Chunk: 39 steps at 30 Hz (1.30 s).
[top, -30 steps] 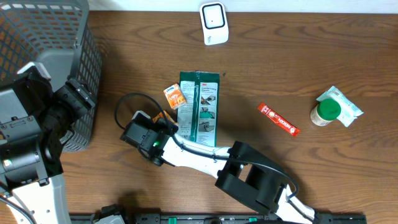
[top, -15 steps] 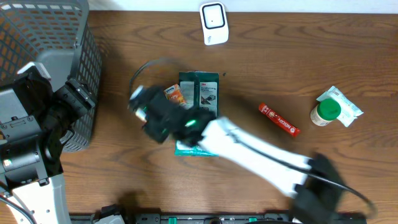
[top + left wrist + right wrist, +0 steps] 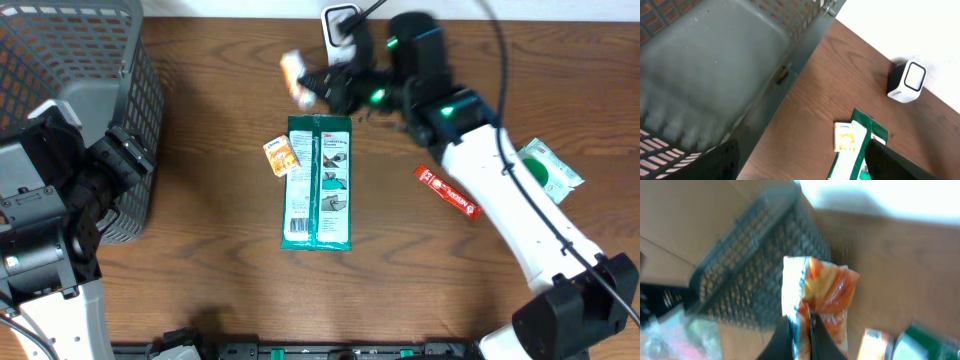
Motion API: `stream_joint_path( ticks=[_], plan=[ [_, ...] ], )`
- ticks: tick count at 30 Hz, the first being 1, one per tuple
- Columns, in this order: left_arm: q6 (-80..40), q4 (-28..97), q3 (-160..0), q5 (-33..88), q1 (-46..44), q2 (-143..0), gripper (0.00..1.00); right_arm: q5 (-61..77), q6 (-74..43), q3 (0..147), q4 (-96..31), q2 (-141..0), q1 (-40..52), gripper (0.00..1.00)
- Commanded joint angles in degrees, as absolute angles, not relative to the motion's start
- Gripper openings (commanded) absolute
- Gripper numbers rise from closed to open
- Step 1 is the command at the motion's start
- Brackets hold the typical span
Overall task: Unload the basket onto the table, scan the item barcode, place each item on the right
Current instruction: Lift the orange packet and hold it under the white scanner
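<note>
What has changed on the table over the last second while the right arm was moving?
The right pincer swung from the near-left of the table up to the scanner at the far edge, and now holds an orange-and-white sachet beside it. The earlier views do not show the grasp itself. The green package, small orange packet, red stick, basket and left arm stayed put.

In our right wrist view the packet is a smear, its print unreadable; overhead we make it out only as a blur beside the scanner, which the right arm partly covers. The arm also hides part of the bottle. The basket and pack run off frame edges.
</note>
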State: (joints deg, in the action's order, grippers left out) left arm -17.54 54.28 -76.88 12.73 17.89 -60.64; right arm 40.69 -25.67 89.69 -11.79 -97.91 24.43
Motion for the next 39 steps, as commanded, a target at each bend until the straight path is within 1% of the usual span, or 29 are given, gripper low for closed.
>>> stream_joint_path(
  ticks=[1,5,10,12,16,23,33,39],
  plan=[
    [-16.36,54.39,-78.13,12.21,18.09,-60.62,0.8,43.27,-31.99,91.59,-4.99,-100.16,22.31,0.01],
    [-16.36,54.39,-78.13,12.21,18.09,-60.62,0.8,40.66,-38.39,91.59,4.01,-104.75,20.01,0.01],
    [-16.36,54.39,-78.13,12.21,18.09,-60.62,0.8,44.45,-48.36,92.95,21.56,-113.99,17.43,0.01],
    [-16.36,54.39,-78.13,12.21,18.09,-60.62,0.8,45.65,-51.16,95.37,25.76,-118.08,16.03,0.01],
    [-16.34,54.39,-78.13,12.21,18.09,-60.62,0.8,47.35,-53.63,103.7,26.17,-126.45,13.5,0.01],
    [-16.36,54.39,-78.13,12.21,18.09,-60.62,0.81,48.12,-52.71,115.22,27.57,-138.58,12.01,0.01],
    [-16.36,54.39,-78.13,12.21,18.09,-60.62,0.81,46.37,-52.71,116.07,27.24,-147.44,10.17,0.01],
    [-16.36,54.39,-78.13,12.21,18.09,-60.62,0.81,46.11,-53.17,116.07,27.22,-150.15,8.86,0.01]
  ],
)
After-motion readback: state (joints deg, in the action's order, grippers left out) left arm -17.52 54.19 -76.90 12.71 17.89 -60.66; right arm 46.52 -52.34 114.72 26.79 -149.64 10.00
